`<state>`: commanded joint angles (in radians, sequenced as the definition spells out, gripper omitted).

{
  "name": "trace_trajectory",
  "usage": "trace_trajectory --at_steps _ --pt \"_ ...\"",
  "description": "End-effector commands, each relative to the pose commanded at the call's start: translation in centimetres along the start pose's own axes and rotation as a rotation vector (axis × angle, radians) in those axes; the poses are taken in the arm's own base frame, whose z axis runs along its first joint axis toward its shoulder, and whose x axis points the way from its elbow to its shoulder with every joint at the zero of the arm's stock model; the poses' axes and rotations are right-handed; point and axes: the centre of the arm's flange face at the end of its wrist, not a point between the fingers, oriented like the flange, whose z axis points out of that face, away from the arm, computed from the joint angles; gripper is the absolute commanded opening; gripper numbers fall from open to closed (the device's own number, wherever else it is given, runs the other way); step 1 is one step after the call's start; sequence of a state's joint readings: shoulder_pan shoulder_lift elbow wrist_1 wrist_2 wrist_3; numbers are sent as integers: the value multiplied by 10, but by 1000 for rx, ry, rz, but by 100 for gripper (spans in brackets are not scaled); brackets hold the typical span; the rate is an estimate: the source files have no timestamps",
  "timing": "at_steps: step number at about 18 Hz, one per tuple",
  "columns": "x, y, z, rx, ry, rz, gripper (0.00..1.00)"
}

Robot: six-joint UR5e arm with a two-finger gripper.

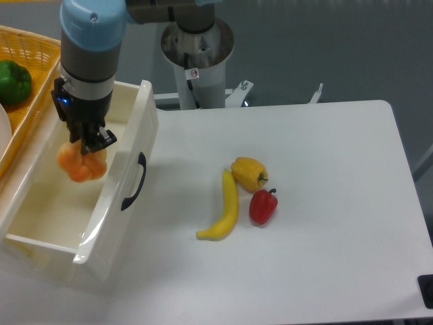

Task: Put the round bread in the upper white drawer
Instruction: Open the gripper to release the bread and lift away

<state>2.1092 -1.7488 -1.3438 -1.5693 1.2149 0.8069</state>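
Observation:
The round bread (81, 164), a lumpy orange-tan bun, hangs over the open inside of the upper white drawer (115, 223). My gripper (84, 143) points straight down and is shut on the bun's top. The drawer is a glossy cream-white box pulled out at the table's left, with a curved black handle (133, 183) on its front. The bun is above the drawer's middle, clear of the front wall.
A yellow wicker basket (34, 74) with a green pepper (13, 81) sits behind the drawer at far left. A banana (224, 208), a yellow bell pepper (249, 172) and a red pepper (263, 206) lie mid-table. The arm's base post (197, 51) stands at the back.

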Motion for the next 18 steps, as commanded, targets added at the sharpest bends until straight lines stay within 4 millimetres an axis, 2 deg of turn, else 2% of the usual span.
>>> trace_trajectory --at_steps 4,7,13,18 --pt "-1 1 -1 -3 -6 -25 100" --pt "-15 8 -8 4 -22 -64 100" --pt "-71 35 -39 33 -199 -113 100" --pt "-122 79 -54 -20 -252 -106 100"
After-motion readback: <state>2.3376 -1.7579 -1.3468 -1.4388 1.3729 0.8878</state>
